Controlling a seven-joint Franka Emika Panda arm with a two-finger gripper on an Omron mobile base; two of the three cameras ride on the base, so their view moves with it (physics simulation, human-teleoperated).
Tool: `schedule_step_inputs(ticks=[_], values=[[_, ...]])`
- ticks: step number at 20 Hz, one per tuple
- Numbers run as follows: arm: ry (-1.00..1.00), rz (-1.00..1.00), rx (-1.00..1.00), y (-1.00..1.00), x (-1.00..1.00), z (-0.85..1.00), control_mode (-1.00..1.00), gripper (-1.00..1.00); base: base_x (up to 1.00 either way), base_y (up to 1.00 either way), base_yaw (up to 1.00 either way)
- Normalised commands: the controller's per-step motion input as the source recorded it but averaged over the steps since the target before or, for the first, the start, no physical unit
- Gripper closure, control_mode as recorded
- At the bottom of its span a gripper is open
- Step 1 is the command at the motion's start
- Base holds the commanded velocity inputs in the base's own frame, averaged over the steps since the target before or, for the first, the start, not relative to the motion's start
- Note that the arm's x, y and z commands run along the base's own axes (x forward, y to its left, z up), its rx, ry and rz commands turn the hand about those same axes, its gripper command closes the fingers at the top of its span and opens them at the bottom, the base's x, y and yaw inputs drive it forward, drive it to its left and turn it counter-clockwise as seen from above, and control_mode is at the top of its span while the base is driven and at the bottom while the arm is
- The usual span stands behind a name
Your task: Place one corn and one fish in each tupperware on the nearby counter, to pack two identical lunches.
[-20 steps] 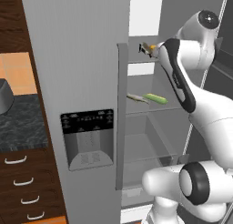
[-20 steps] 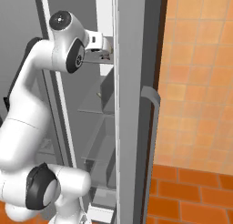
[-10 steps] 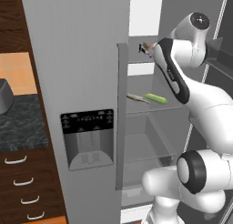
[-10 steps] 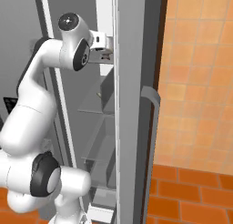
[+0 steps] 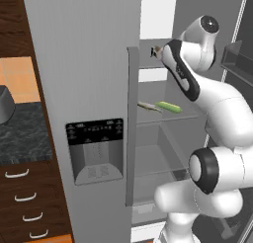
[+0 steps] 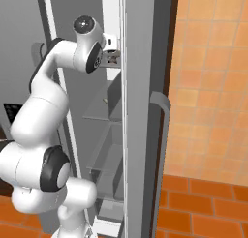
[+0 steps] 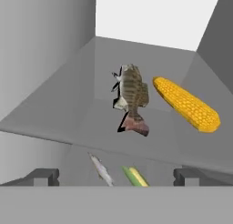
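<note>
The pincer is hanging with jaws wide apart, gripping nothing, before the fridge's upper shelf. On that shelf the dark spiky fish is lying just beside the plain yellow corn cob. Below the shelf, the slender silvery fish and the husked corn cob are lying close together.

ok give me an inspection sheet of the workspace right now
surface: black-grey counter left of the fridge, a dark rounded vessel at its edge
job's things: on the upper fridge shelf the dark fish beside the plain yellow corn; on the shelf below, the pale fish beside the green-husked corn; tupperware nothing seen
clutter: nothing seen
grippers: gripper at the upper shelf, jaws open, empty
cables: nothing seen
surroundings: fridge door open, orange tiled wall, drawers under the counter
</note>
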Motion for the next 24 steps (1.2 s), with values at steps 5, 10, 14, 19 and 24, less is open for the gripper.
schedule_step_inputs(ticks=[5, 10, 14, 19, 24], values=[[0.09, 0.03, 0.0, 0.0, 0.58, -0.26, -1.0, -1.0, 0.0, 0.0, 0.0], [0.04, 0.0, 0.0, 0.0, 0.52, -0.29, -1.0, -1.0, 0.0, 0.0, 0.0], [0.12, 0.0, 0.0, 0.0, 0.63, -0.28, -1.0, -1.0, 0.0, 0.0, 0.0], [0.06, 0.0, 0.0, -0.02, 0.68, -0.06, -1.0, -1.0, 0.0, 0.0, 0.0], [0.09, 0.0, 0.0, -0.04, 0.57, -0.24, -1.0, -1.0, 0.0, 0.0, 0.0]])
